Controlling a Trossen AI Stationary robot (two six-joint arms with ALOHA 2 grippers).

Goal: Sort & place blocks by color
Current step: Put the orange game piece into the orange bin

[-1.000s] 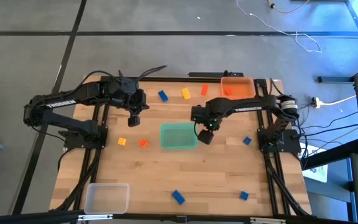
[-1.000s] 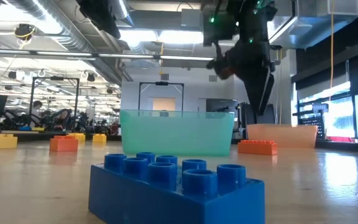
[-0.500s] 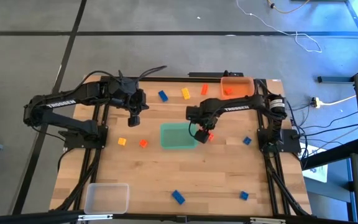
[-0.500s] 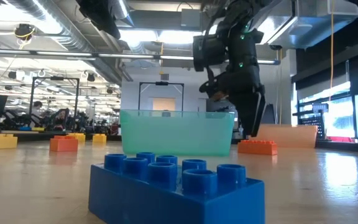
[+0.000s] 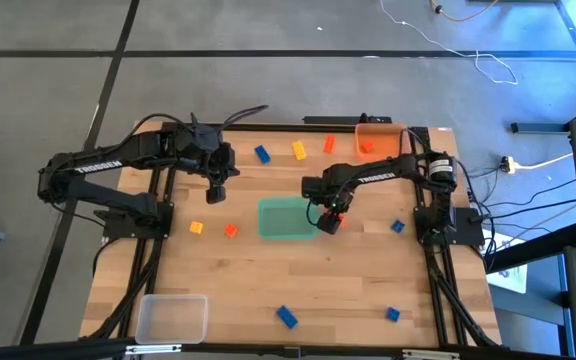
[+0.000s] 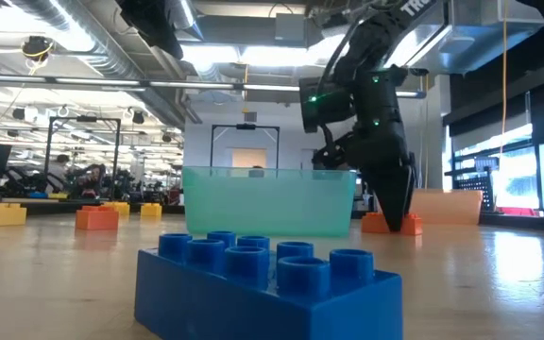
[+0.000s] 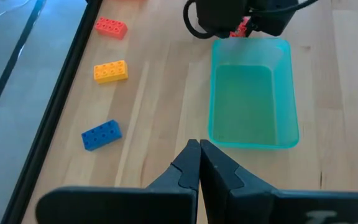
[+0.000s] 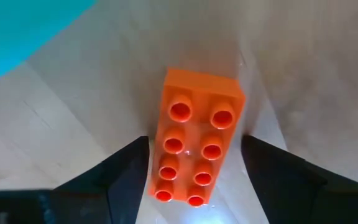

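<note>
high view, right gripper: down at the table just right of the green tray, over an orange-red block you can barely see beside it.
high view, left gripper: parked over the back left of the table, nothing under it.
high view, loose blocks: blue block, yellow block and orange block in a row along the back edge; small yellow block and small orange block left of the green tray; three more blue ones at right and front.
high view, trays: orange tray back right with something orange inside; clear tray front left.
low view: you see the right gripper's fingertips down on the wood around the orange-red brick, right of the green tray. Big blue block fills the foreground.
left wrist view: your left gripper has its fingers pressed together, holding nothing. Ahead: green tray, empty; blue, yellow and orange-red blocks to its side.
right wrist view: right gripper spread wide, one finger either side of the orange-red eight-stud block. Fingers sit just beside its long sides; you can't tell if they touch. Block lies flat on the table, studs up, not lifted.
</note>
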